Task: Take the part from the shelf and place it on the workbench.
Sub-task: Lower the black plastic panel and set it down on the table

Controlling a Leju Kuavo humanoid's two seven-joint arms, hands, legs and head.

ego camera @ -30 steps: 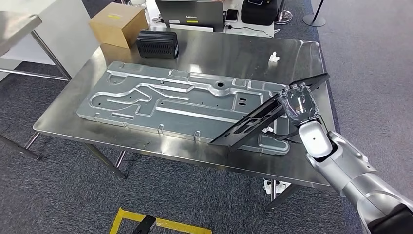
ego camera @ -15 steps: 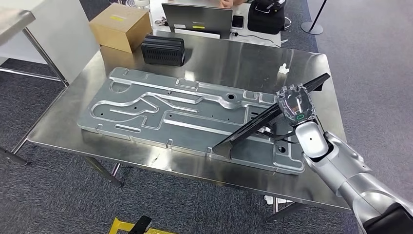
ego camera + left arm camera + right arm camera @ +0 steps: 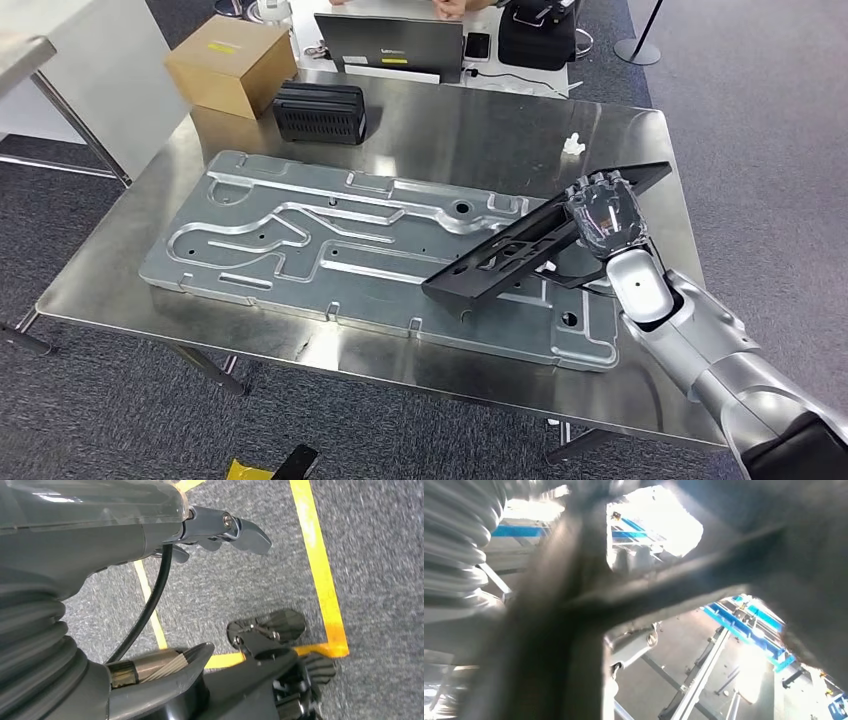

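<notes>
My right hand [image 3: 604,217] grips a long black flat part [image 3: 510,252] with cut-outs, near its far end. The part slants over the right end of the steel workbench [image 3: 495,110], its low end just above the large grey stamped metal panel [image 3: 340,245] that lies there. In the right wrist view the black part [image 3: 634,600] crosses close to the camera, blurred and dark. My left hand [image 3: 220,527] hangs over grey carpet with its fingers apart and nothing in it.
On the bench's far side stand a black ribbed box [image 3: 320,110] and a cardboard box [image 3: 230,62], with a small white piece [image 3: 572,144] at the right. A laptop [image 3: 390,45] sits on the table behind. Yellow floor tape [image 3: 320,575] marks the carpet.
The whole view has shifted, so the camera moved. My right hand has lowered and flattened the black part over the panel's right end.
</notes>
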